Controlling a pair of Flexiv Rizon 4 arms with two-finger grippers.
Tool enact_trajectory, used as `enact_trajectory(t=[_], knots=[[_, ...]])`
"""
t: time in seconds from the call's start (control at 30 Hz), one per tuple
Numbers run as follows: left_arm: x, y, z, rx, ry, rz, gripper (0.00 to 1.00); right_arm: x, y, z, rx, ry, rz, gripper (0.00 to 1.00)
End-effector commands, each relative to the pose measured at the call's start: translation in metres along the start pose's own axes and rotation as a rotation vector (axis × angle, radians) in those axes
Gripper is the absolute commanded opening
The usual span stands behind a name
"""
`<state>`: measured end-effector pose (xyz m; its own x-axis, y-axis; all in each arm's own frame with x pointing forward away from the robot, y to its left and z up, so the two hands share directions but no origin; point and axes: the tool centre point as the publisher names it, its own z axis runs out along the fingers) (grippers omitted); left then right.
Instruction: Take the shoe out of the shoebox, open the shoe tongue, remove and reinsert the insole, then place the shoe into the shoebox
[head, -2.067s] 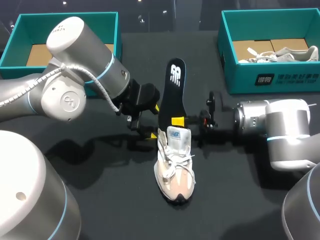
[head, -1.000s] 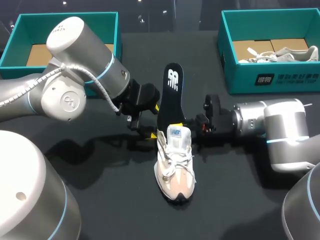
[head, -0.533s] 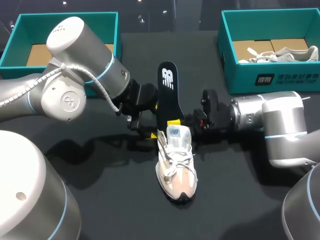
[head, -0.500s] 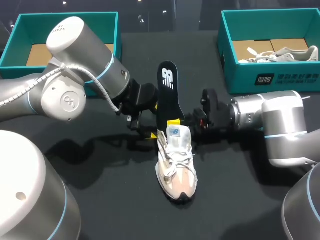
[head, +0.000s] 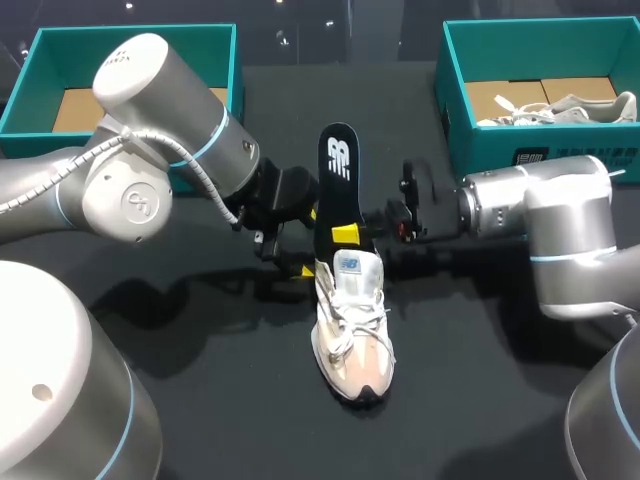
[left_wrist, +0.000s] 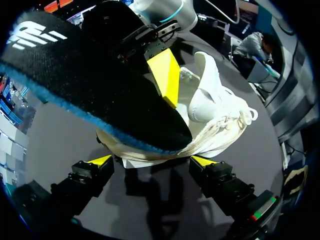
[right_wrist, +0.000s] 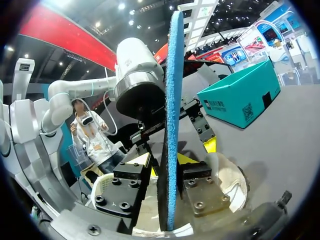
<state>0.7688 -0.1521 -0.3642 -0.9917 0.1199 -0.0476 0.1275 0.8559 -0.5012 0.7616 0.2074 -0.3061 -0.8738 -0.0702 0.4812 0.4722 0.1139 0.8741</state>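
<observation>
Nearest me, the pale shoe (head: 350, 325) lies on the dark tabletop (head: 470, 340), its pinkish toe pointing toward me and its heel away. Its tongue (head: 350, 268) stands up above the laces. At the heel sits the left tool (left_wrist: 151, 161), coming in from the left: its two yellow tips are spread to the width of the heel and press on the sole from both sides, so it grips the shoe there. Just above the heel, the right tool (head: 345, 233) reaches in from the right and pinches the black insole (head: 337, 190) between its pads, near the insole's lower part. The insole's lower end sits in the shoe's opening behind the tongue. The rest of it rises up and away, white logo on top, with a blue edge showing from the side. Farthest off, a teal left shoebox (head: 135, 35) stands at the far left. A teal right shoebox (head: 455, 115) at the far right holds a second shoe (head: 580, 105).
</observation>
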Motion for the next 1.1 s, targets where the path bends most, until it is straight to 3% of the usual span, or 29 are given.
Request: enact_trajectory(t=[0.03, 0.17, 0.23, 0.53, 0.8, 1.1], knots=[[0.000, 0.000, 0.001, -0.003, 0.000, 0.000, 1.00, 0.001, 0.014, -0.001, 0.013, -0.016, -0.004, 0.28], [0.000, 0.000, 0.001, -0.003, 0.000, 0.000, 1.00, -0.003, 0.019, -0.002, 0.012, -0.037, -0.004, 0.19], [0.000, 0.000, 0.001, -0.003, 0.000, 0.000, 1.00, -0.007, 0.022, -0.002, 0.012, -0.045, 0.001, 0.00], [0.000, 0.000, 0.001, -0.003, 0.000, 0.000, 1.00, -0.012, 0.004, -0.005, 0.029, -0.090, 0.064, 0.00], [0.000, 0.000, 0.001, -0.003, 0.000, 0.000, 1.00, -0.007, -0.023, -0.009, 0.022, -0.109, 0.128, 0.00], [0.000, 0.000, 0.001, -0.003, 0.000, 0.000, 1.00, 0.001, -0.035, -0.005, 0.044, -0.100, 0.176, 0.00]])
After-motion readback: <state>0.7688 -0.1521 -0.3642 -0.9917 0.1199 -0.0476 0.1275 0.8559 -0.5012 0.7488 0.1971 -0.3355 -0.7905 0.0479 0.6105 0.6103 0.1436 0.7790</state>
